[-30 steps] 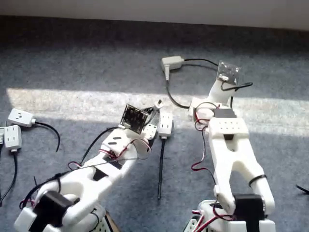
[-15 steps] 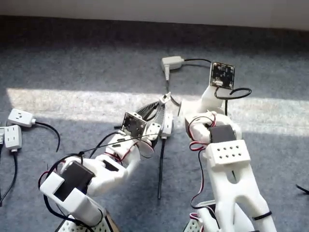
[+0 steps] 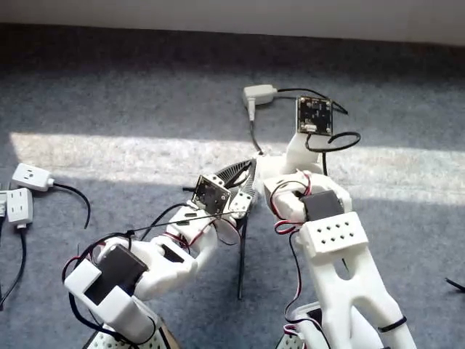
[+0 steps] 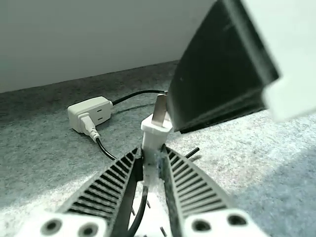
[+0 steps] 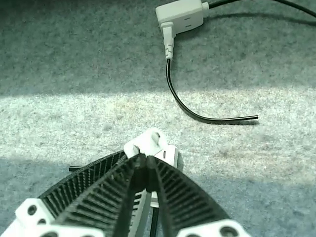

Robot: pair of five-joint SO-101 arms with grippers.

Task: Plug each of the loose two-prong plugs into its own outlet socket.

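Note:
My left gripper point(image 4: 150, 160) is shut on a white two-prong plug point(image 4: 155, 132), whose prongs point away from the wrist. In the high view this plug point(image 3: 251, 166) is at the table's middle, held by the left gripper point(image 3: 243, 174). My right gripper point(image 5: 146, 160) is shut, with its tips just over a white outlet block point(image 5: 154, 145) that has a black cord running back under the fingers. A dark part of the right arm point(image 4: 217, 74) hangs close over the plug's prongs. The two grippers are almost touching.
A second white outlet point(image 3: 259, 93) lies at the back with a plug point(image 5: 168, 37) seated in it and a short black cord point(image 5: 197, 116). Two more white outlets point(image 3: 30, 177) point(image 3: 19, 206) lie at the left edge. Grey carpet covers the ground.
The left arm has carried the plug slightly right and toward the front. The right arm has swung left, bringing its gripper down over the outlet block beside the left gripper.

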